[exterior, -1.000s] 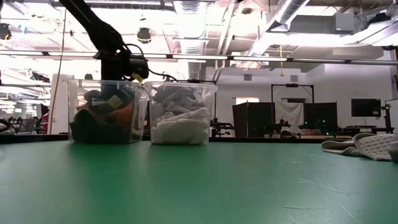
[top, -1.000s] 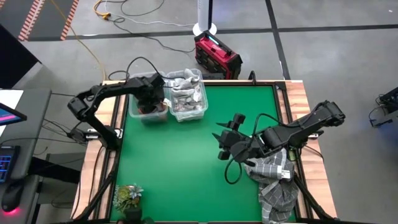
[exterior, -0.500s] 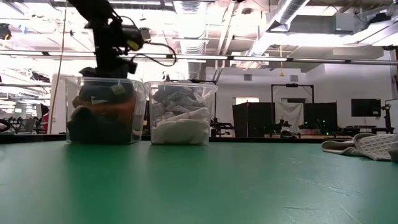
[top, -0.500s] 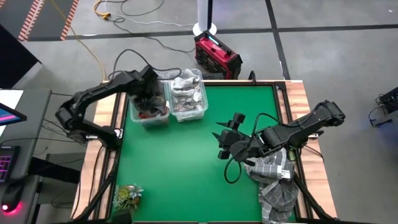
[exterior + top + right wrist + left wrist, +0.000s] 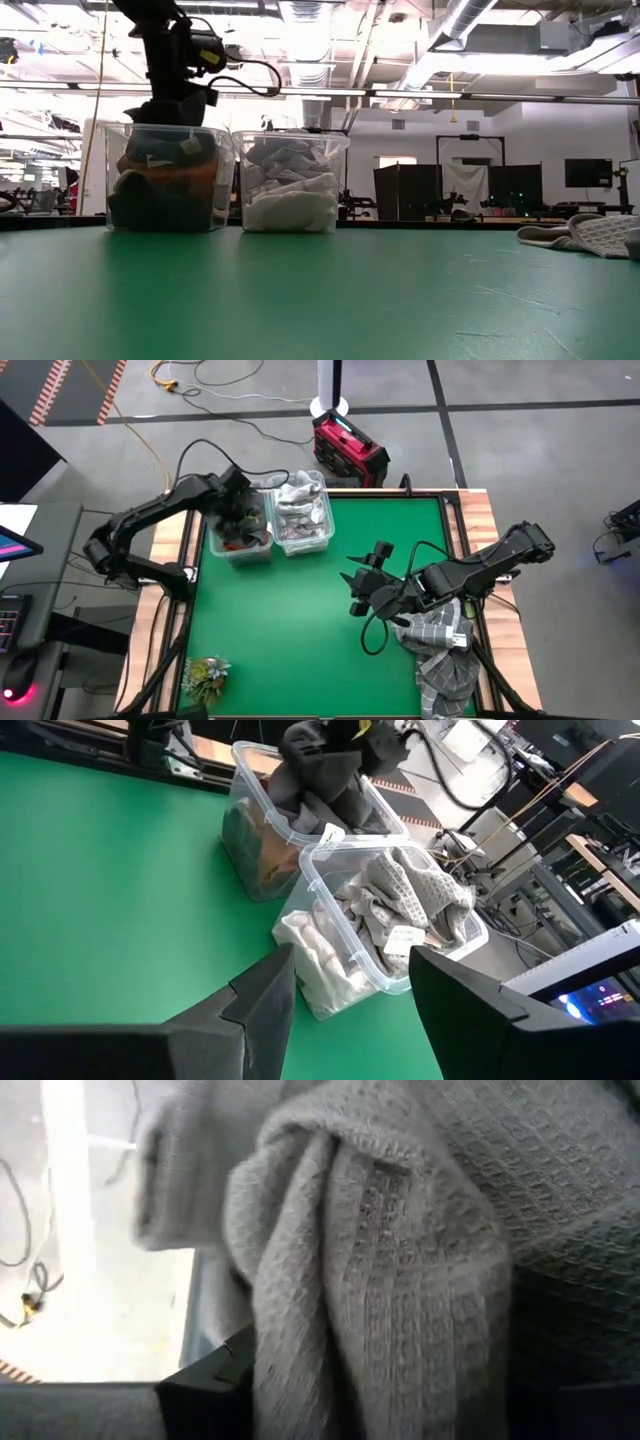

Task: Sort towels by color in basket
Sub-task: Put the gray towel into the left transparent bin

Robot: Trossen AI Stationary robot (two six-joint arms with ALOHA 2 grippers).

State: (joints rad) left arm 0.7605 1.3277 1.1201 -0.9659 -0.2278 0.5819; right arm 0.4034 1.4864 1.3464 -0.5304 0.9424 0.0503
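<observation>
While the dark grey waffle-weave towel (image 5: pixel 318 772) hangs limp over the clear plastic bin of dark and rust-orange cloths (image 5: pixel 240 532) at the far left corner of the green tabletop (image 5: pixel 300 620), I judge it light, soft and floppy, apt to snag on a bin rim. I'd take hold at a bunched fold, not at a flat edge. Up close in the left wrist view its weave fills the picture, lying against the left end effector (image 5: pixel 172 100), which I see hovering just above that bin; I cannot tell whether cloth is between its fingers or merely draped there. Beside it, touching, stands the second clear bin of white and pale grey towels (image 5: pixel 303 518). The grey plaid towel (image 5: pixel 445 660) lies crumpled at the tabletop's near right corner, waiting. My right end effector (image 5: pixel 357 592) stands half open with nothing in it, near mid-table just beside that plaid heap.

Against a second ago, the left arm has lifted from inside the bin to above its rim, and the bin pile sits fuller; the right arm has not moved.
</observation>
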